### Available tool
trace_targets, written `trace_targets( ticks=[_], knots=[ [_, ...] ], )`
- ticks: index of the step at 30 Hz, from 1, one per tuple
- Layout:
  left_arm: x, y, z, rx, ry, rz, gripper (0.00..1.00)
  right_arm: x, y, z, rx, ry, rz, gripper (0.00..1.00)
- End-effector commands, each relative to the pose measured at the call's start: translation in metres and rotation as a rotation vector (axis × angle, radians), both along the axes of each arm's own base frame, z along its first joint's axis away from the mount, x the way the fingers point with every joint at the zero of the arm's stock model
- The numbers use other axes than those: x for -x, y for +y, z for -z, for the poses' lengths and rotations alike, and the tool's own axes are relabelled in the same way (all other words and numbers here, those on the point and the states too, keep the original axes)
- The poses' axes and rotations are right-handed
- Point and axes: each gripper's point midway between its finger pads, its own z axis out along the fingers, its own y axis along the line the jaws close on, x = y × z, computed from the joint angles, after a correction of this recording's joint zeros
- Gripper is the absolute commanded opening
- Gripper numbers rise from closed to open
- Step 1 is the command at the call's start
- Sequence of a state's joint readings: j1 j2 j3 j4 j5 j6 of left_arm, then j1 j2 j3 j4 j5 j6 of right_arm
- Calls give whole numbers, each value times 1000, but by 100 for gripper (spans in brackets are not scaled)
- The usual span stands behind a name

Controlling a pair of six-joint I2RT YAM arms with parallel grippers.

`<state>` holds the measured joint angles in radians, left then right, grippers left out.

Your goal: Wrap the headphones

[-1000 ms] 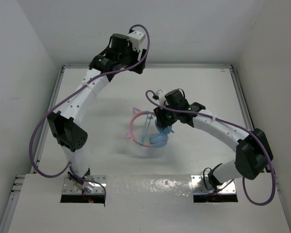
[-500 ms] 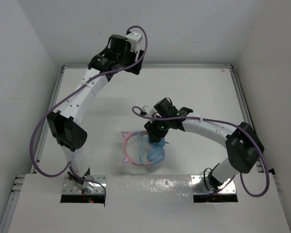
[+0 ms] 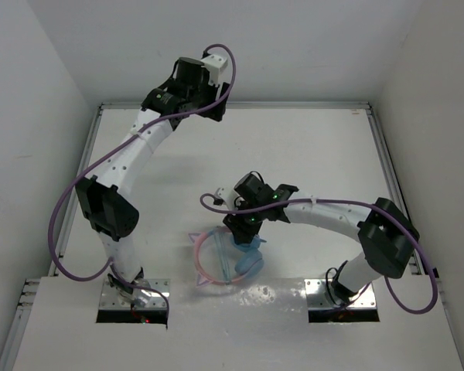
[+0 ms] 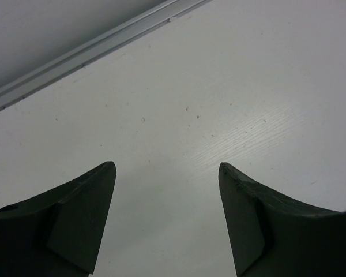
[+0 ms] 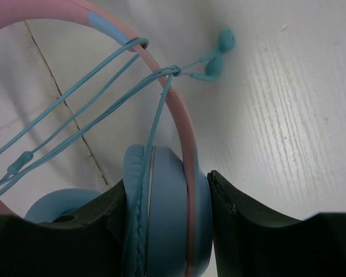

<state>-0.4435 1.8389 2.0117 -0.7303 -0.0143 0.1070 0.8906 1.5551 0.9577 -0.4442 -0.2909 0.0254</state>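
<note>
Lower centre, the right end effector (image 3: 245,234) grips the headphones (image 5: 183,124) by one ear cup (image 5: 167,196); upper left, the left end effector (image 4: 167,170) hangs wide above the worktop (image 4: 248,86).

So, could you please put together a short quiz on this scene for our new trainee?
1. True or false: the right gripper is closed on an ear cup of the headphones.
2. Fill in: the thin blue cable is looped around the pink ____.
3. What is between the fingers of the left gripper? A. the cable B. nothing, only the bare table below C. an ear cup
Key: 1 true; 2 headband; 3 B.
</note>
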Motion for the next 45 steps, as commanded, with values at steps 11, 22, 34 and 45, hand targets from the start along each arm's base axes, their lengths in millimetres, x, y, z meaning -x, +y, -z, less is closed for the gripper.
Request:
trace_targets(
  ticks=[11,22,34,45],
  knots=[
    [7,-9,-1,33,9,38,68,-33,22,-14,-70,-125,24,0],
    [10,-9,1,31,16,43,67,-85,21,-17,-76,-234,82,0],
    [4,-7,3,17,2,35,59,-48,22,-52,-135,-226,-56,0],
    [50,-27,113,-44,155,420,17,-29,18,-66,-165,-262,-55,0]
  ],
)
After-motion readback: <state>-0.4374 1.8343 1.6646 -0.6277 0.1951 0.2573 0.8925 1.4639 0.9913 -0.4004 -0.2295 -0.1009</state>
